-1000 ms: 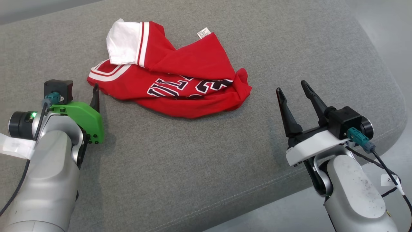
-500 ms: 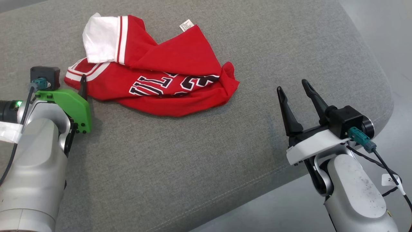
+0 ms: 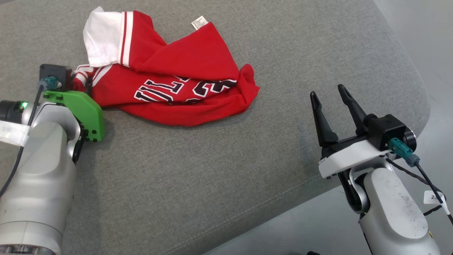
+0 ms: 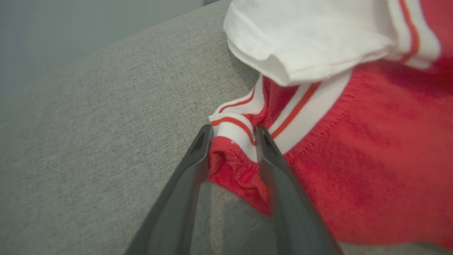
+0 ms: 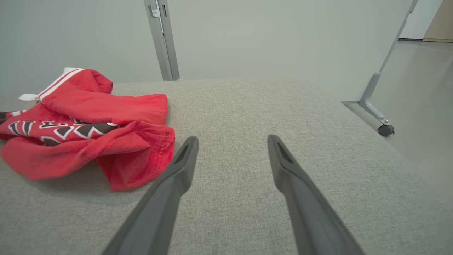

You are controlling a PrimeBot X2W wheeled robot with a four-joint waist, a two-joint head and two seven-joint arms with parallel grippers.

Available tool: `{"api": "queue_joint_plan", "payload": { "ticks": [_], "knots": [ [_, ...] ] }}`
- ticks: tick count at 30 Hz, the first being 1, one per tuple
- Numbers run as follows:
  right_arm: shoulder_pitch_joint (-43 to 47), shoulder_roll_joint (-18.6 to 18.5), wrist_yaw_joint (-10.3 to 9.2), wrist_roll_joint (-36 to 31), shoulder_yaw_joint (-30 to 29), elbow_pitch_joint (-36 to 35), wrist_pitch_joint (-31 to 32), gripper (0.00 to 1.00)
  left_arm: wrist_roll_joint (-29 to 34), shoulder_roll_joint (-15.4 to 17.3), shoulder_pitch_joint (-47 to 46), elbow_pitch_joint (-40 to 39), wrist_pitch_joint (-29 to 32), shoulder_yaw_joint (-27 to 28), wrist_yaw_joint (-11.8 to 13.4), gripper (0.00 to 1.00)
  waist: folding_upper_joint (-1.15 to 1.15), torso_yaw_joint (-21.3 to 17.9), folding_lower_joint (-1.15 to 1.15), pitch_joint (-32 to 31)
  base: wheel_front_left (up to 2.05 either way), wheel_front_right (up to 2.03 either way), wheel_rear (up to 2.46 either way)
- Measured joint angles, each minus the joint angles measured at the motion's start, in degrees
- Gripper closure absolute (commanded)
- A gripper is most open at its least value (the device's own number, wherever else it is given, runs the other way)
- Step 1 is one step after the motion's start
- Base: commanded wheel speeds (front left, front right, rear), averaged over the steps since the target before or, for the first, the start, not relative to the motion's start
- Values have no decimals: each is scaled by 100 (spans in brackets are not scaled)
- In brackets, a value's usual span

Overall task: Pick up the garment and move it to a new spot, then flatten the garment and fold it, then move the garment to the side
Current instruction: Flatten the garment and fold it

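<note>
A broad grey upholstered cushion (image 3: 226,166) takes up most of the head view, its rounded edge falling away at the right. On its upper left lies the garment (image 3: 184,71), a red sports jersey with dark white-edged lettering, crumpled and partly doubled over itself. Its long axis runs from the left edge toward the middle right of the frame, dipping slightly. The striped opening points left and the bunched hem points right. My left gripper (image 4: 233,131), at the left edge behind a green bracket, has its two fingers pressed on a gathered fold of the red-and-white striped trim (image 4: 233,127) at the garment's left end. My right gripper (image 3: 328,91) waits at the lower right with fingers spread wide, holding nothing, well apart from the cloth. A white sleeve (image 3: 102,39) folds across the upper left, and a small label (image 3: 199,22) sticks up at the top. I judge the task barely begun: the pick-up grip is forming, while the lifting, moving, flattening, folding and setting aside all remain.
</note>
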Motion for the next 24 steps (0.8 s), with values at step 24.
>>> {"api": "queue_joint_plan", "payload": {
  "ticks": [24],
  "knots": [
    [109, -216, 169, -64, 240, 453, 0, 0, -1123, -731, 678, -1177, -940, 1012, 15, 100, 0, 799, 0, -341, 0, 0, 0]
  ]
}}
